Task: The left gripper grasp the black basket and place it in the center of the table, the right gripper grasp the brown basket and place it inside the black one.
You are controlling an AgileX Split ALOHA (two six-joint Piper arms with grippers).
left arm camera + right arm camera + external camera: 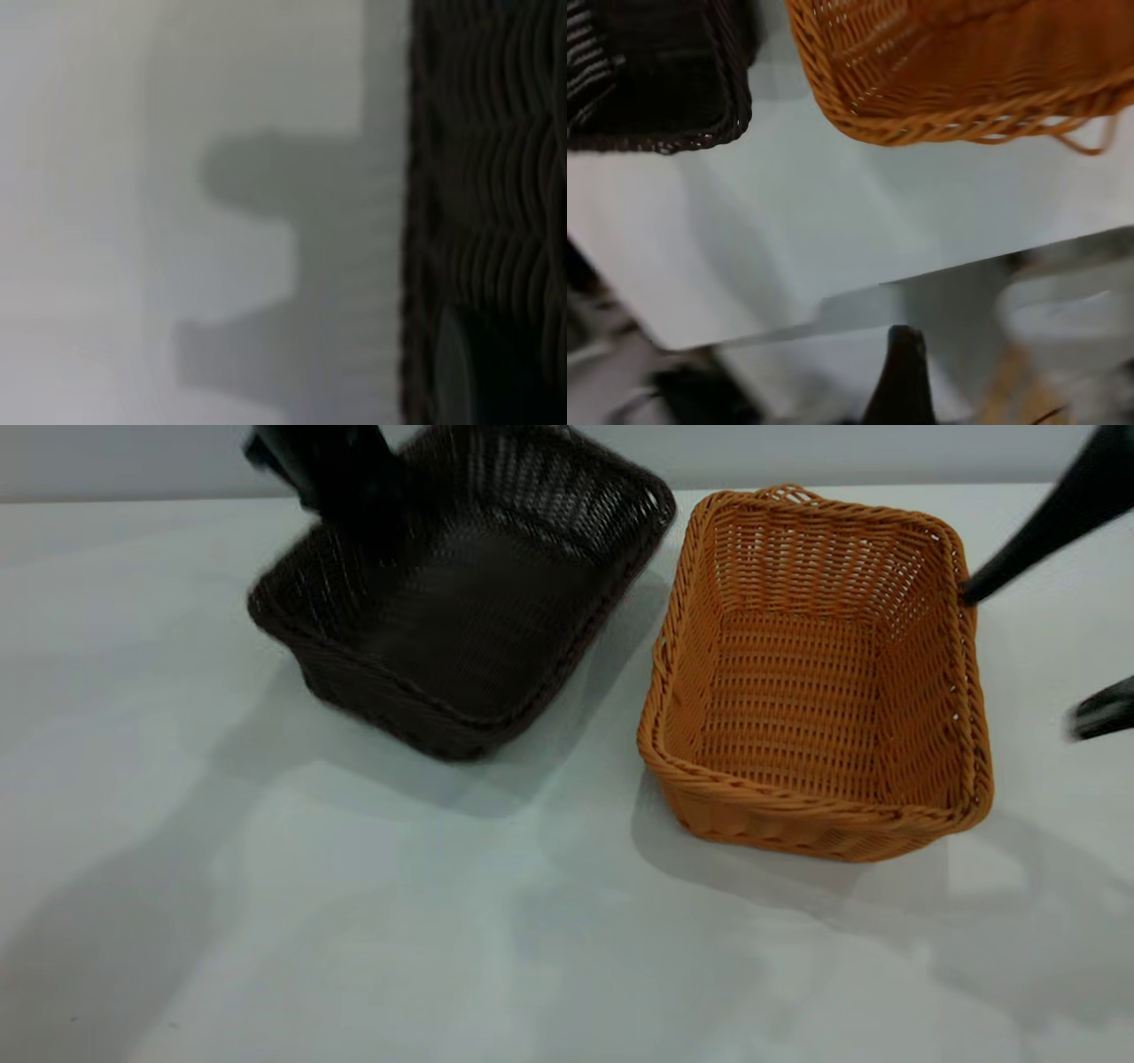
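Toward the far left of the table: my left gripper, a dark blur, sits at the rear wall of the black basket; whether it clamps the rim, I cannot tell. That basket lies askew, tipped, near the far edge. Just beside it, toward the right, the brown basket stands flat, apart from the black one. My right gripper is spread wide at the brown basket's right rim, one finger in the air above the rim, the other off to the side.

soft shadows, blurred wrist views
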